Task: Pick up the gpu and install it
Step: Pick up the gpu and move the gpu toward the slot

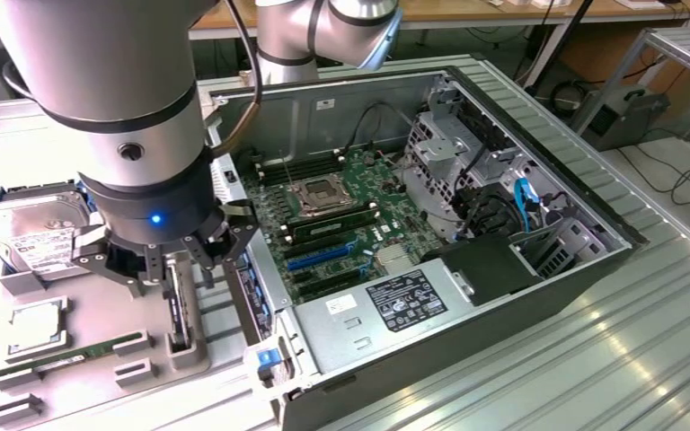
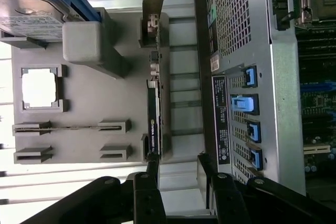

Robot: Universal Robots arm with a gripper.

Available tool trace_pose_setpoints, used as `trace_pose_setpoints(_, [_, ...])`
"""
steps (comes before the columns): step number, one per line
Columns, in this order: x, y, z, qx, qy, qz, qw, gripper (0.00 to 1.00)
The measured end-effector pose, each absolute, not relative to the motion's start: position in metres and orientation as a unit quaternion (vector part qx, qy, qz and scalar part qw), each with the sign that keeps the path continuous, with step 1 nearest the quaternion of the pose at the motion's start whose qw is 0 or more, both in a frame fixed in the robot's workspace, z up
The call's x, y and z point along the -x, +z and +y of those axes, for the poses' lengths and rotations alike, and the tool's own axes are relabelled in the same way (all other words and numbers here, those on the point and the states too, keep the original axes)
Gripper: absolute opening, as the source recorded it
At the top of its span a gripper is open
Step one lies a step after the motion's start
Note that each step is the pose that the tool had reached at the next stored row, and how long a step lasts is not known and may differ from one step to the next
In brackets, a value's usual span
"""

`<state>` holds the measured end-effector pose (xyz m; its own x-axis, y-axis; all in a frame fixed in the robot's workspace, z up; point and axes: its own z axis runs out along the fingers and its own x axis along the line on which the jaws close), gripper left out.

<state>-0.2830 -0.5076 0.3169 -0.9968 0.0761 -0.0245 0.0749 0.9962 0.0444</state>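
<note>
The gpu (image 1: 179, 310) is a slim black card standing on its edge in a slot of the grey parts tray (image 1: 105, 305), just outside the open computer case. In the wrist view the gpu (image 2: 153, 114) shows edge-on, with its silver end bracket (image 2: 151, 11) at the far end. My gripper (image 1: 172, 268) hangs directly above the card, open and holding nothing. In the wrist view the gripper (image 2: 178, 169) has one black finger (image 2: 152, 174) over the card's near end and the other toward the case.
On the tray lie a silver hard drive (image 1: 31, 229), a CPU (image 1: 36, 328) and a green RAM stick (image 1: 72, 353). The open PC case (image 1: 585, 269) with its motherboard (image 1: 333, 224) lies at the exterior view's right. Blue slot latches (image 2: 245, 103) line its rear wall.
</note>
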Motion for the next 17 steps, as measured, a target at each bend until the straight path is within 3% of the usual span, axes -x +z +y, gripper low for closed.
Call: trace_pose_setpoints(17, [0.2862, 0.3065, -0.507, -0.038, 0.022, 0.999, 0.013, 0.42])
